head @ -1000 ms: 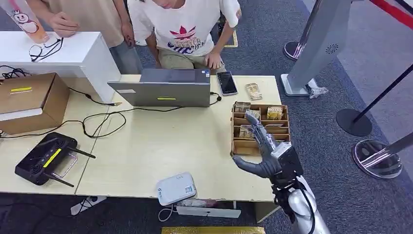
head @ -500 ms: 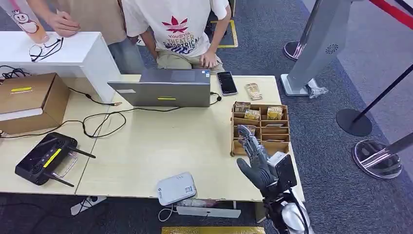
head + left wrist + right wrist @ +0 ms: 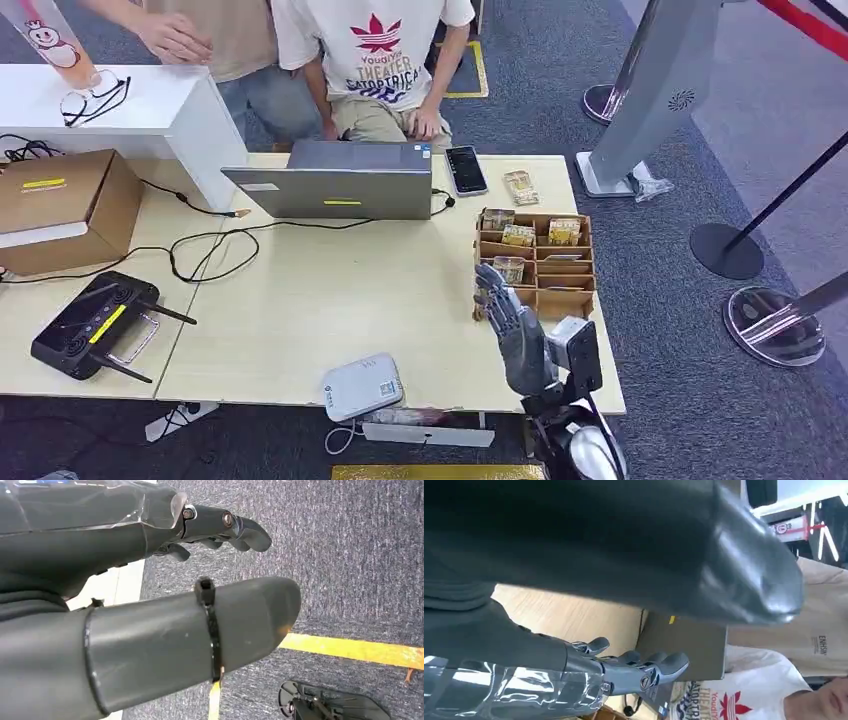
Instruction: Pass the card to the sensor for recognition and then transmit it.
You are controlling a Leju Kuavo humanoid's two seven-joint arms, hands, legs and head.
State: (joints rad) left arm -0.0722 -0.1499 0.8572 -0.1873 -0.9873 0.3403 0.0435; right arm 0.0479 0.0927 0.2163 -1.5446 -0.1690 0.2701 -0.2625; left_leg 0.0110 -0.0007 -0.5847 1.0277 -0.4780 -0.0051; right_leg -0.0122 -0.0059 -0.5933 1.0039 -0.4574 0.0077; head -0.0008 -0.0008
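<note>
Wooden table [image 3: 330,300], right hand [image 3: 512,325] drawn back from the card tray [image 3: 536,262].

From the head view, the right hand is seen pulled off the tray toward the table's near edge, fingers spread, nothing held; cards remain in the tray, well apart from the white sensor [image 3: 362,386]. By the left wrist view, the left hand [image 3: 150,605] hangs over carpet, loosely apart, empty. A fresh reach seems needed.

Phone [image 3: 465,169] right of laptop [image 3: 340,180]

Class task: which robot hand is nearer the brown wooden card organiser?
Right. The right robot hand hovers at the brown wooden card organiser; the left robot hand hangs over carpet.
</note>
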